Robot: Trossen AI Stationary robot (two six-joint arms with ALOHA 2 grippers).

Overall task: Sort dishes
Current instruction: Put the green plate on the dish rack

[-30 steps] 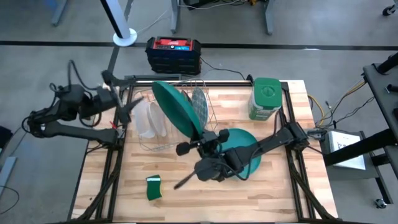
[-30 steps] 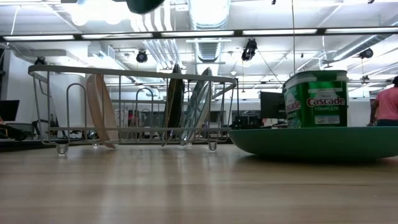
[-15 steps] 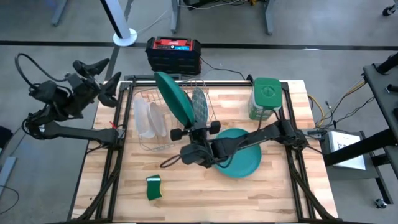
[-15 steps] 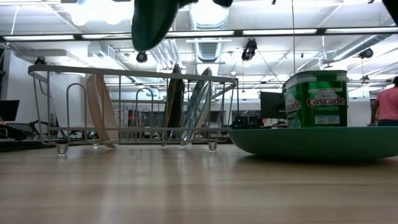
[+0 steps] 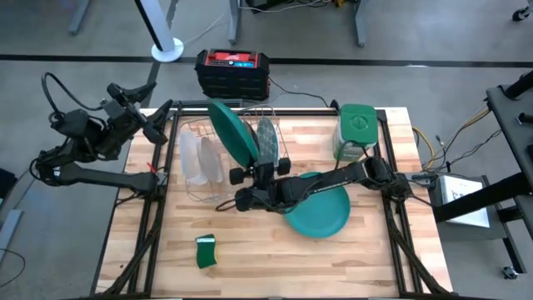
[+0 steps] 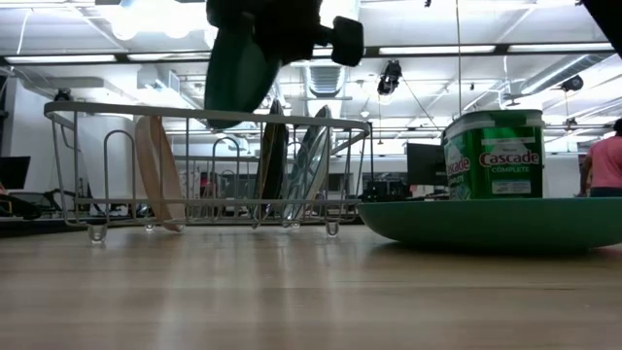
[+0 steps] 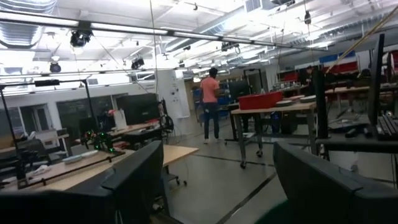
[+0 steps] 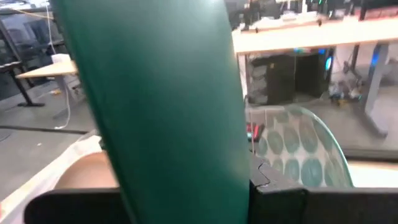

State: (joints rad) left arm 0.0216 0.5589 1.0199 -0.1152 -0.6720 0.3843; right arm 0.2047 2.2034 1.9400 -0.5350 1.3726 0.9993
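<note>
My right gripper [image 5: 247,177] is shut on a dark green plate [image 5: 232,133], which stands on edge over the wire rack [image 5: 218,193]. In the low view the dark green plate [image 6: 236,78] has its lower edge about level with the rack's top rail [image 6: 146,110]. Whitish plates [image 5: 196,158] and a grey-green patterned glassy plate [image 5: 266,140] stand on edge in the rack slots. A teal plate [image 5: 325,212] lies flat on the table. My left gripper [image 5: 143,123] is open beyond the table's left edge, holding nothing. My right gripper pinches the dark green plate at its rim [image 8: 239,186], one finger [image 8: 280,190] on each face. The fingers come slanting from the table's near right. The plate is lifted clear and stands tilted above them; whether it touches the rack I cannot tell.
A green lidded canister [image 5: 356,132] stands at the table's far right corner. A small green sponge [image 5: 206,251] lies near the near edge. A black and red case [image 5: 232,72] sits on the floor behind the table. A person [image 6: 604,165] stands far off in the room.
My right gripper has carried the dark green plate from high over the rack toward the table's left and far side and down, until it hangs low over the rack. My left gripper has drawn back from the rack, out past the table's left edge.
</note>
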